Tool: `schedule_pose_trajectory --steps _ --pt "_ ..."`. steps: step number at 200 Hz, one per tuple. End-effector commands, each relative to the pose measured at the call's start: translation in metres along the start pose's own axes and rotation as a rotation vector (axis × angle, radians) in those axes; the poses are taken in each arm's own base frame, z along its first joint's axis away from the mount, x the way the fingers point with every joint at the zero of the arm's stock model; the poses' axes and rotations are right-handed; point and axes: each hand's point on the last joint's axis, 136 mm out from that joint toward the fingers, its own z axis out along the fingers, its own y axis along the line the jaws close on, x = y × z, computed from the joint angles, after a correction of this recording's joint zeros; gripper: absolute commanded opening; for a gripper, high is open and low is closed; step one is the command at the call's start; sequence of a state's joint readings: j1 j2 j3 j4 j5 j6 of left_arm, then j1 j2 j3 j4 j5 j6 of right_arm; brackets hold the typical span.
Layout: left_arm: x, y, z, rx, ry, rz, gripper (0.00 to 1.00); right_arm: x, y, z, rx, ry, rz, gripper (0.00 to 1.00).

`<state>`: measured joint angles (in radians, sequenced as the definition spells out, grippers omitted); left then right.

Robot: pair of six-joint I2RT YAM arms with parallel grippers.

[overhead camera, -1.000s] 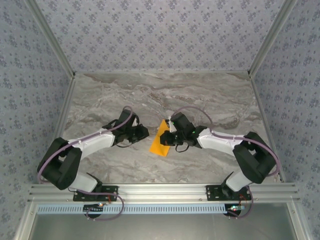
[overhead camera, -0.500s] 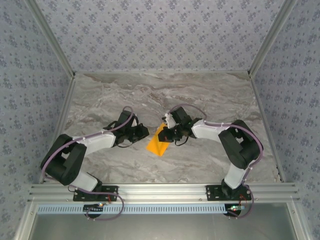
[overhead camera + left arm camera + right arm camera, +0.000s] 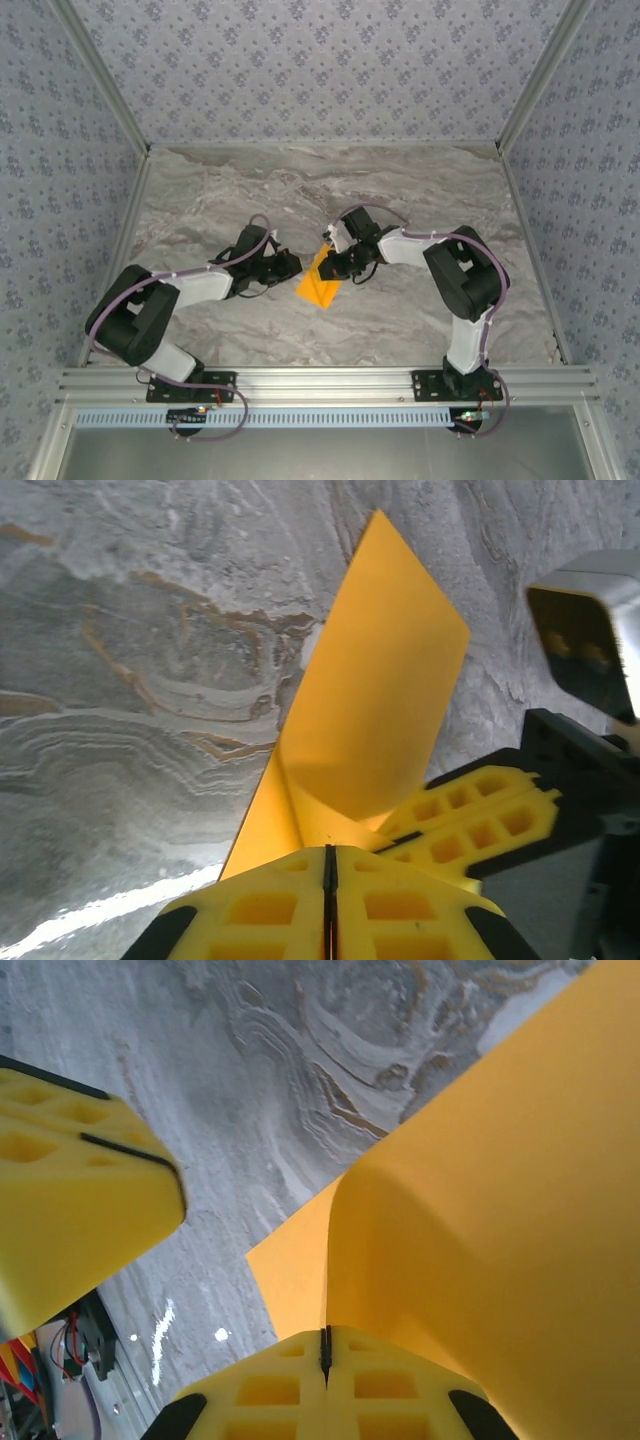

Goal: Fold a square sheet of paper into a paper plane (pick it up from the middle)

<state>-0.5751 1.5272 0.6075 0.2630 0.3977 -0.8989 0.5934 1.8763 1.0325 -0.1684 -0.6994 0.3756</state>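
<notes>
The square sheet of paper (image 3: 316,283) is bright orange and stands bent in a crease above the marble table (image 3: 400,190), between the two grippers. My left gripper (image 3: 292,266) comes in from the left. In the left wrist view its jaws (image 3: 330,852) are nearly shut, just clear of the sheet. My right gripper (image 3: 332,264) comes in from the right, and its jaws (image 3: 324,1335) are shut on the crease of the sheet (image 3: 500,1210). The two sets of yellow fingertips nearly touch; the right fingers (image 3: 470,800) show in the left wrist view and the left fingers (image 3: 80,1180) in the right wrist view.
Patterned walls close in the table at the back and on both sides. The aluminium rail (image 3: 320,382) with both arm bases runs along the near edge. Bare marble lies all round the paper.
The left jaws have closed a little further. The right arm's elbow has swung in towards the centre, and the paper has shifted slightly left and turned.
</notes>
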Motion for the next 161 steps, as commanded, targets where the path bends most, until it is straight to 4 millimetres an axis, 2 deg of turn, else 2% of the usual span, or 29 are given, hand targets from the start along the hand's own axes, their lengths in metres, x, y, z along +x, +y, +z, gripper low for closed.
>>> schedule_pose_trajectory --steps 1,83,161 --pt "0.004 -0.015 0.009 0.053 0.013 0.067 0.1 0.0 -0.008 0.0 0.032 0.006 -0.003 0.02" --pt "0.005 -0.015 0.028 0.061 0.032 0.054 0.08 0.002 -0.004 -0.01 0.04 -0.031 -0.011 0.03" --pt "0.004 -0.02 0.034 0.1 0.039 0.056 0.07 0.005 -0.003 -0.01 0.036 -0.028 0.005 0.06"
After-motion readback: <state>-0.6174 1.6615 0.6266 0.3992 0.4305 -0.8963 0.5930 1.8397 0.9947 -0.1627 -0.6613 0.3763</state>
